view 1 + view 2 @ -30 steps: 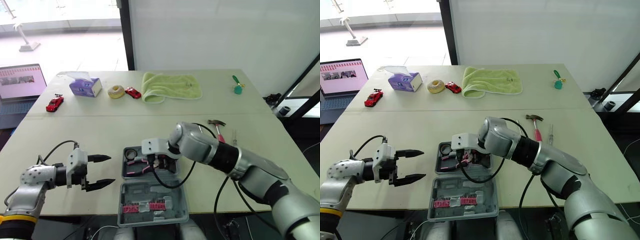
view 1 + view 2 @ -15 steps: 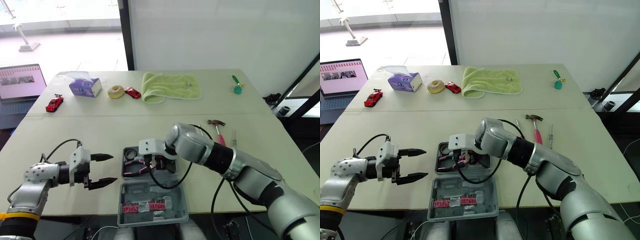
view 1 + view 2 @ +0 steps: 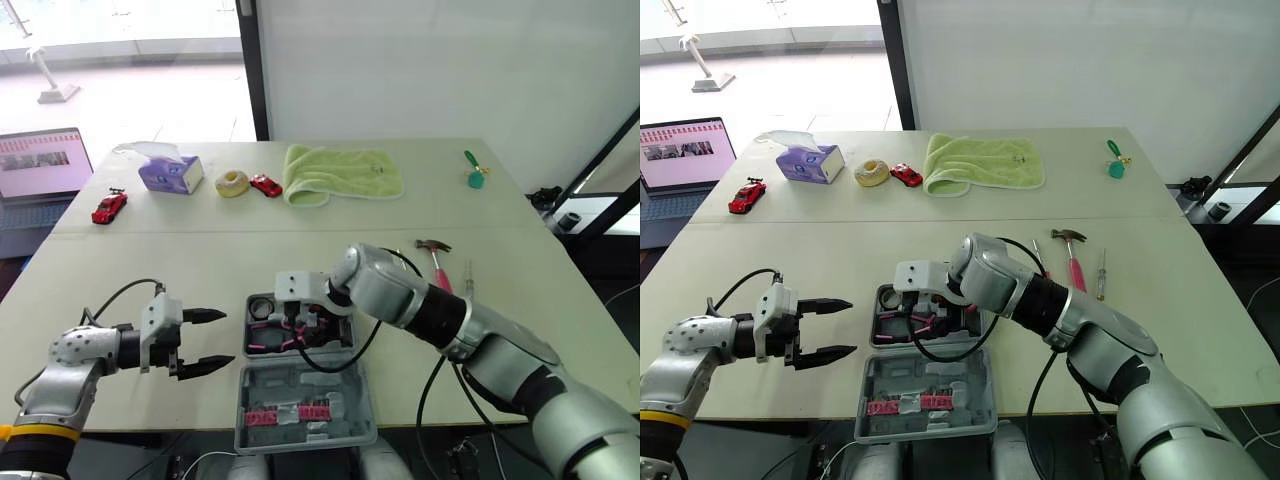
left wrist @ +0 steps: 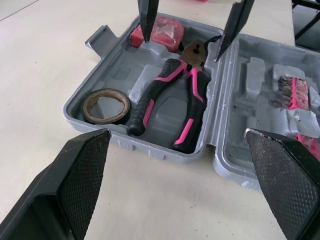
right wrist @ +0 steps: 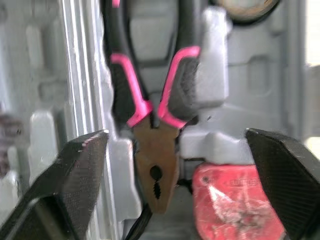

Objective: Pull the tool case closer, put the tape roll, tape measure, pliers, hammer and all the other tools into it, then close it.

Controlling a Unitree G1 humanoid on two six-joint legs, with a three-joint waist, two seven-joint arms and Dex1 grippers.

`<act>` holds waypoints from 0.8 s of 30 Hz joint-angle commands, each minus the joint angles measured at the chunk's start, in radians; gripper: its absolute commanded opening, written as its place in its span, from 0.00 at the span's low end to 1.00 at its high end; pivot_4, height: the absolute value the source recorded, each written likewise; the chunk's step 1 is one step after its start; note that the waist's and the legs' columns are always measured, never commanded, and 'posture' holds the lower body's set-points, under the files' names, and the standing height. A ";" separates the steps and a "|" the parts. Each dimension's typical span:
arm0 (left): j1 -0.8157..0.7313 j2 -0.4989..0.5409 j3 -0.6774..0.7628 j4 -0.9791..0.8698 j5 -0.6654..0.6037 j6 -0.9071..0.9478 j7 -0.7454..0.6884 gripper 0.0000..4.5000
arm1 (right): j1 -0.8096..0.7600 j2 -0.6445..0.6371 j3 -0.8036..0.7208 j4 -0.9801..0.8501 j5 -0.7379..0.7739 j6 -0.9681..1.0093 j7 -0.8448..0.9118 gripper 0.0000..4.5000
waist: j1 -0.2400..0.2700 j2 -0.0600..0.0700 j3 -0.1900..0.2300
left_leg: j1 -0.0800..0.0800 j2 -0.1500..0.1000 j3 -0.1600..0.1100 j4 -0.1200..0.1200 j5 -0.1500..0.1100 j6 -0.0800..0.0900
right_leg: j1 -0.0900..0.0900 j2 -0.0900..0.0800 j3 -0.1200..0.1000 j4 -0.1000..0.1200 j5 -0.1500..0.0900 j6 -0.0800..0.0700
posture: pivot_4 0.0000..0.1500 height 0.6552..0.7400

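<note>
Since the pliers (image 4: 160, 92) lie seated in the tool case (image 4: 150, 150), we should keep the spread-open right gripper (image 4: 183, 49) low and close it again at them; left gripper (image 3: 227, 338) hangs open beside it.

Tool case (image 3: 300, 400): grey, open flat at near edge of counter (image 3: 200, 260). Near half holds pink bits. Far half holds:
- tape roll (image 4: 106, 105), flat, at left
- black-pink pliers (image 4: 170, 100), seated in their slot, head toward right
- red tape measure (image 4: 157, 33), beside pliers' head

Pink-handled hammer (image 3: 437, 258) and screwdriver (image 3: 1100, 272) lie on counter right of case, head end far.
</note>
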 commanded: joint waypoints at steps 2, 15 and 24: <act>-0.011 0.014 0.008 -0.030 -0.006 0.014 0.005 1.00 | 0.013 0.049 -0.111 -0.091 0.051 0.031 -0.041 0.99 | 0.001 0.000 0.000 | 0.000 0.000 0.000 0.000 0.000 0.000 | 0.000 0.000 0.000 0.000 0.000 0.000 | 1.00 1.00; -0.022 0.017 0.006 -0.036 -0.005 0.033 0.013 1.00 | 0.115 0.081 -0.118 -0.053 0.050 -0.008 -0.146 0.01 | 0.000 0.000 0.000 | 0.000 0.000 0.000 0.000 0.000 0.000 | 0.000 0.000 0.000 0.000 0.000 0.000 | 1.00 1.00; -0.017 0.019 0.010 -0.049 -0.006 0.042 0.022 1.00 | 0.152 0.079 -0.107 0.033 0.033 -0.057 -0.170 0.01 | 0.000 0.000 0.000 | 0.000 0.000 0.000 0.000 0.000 0.000 | 0.000 0.000 0.000 0.000 0.000 0.000 | 1.00 1.00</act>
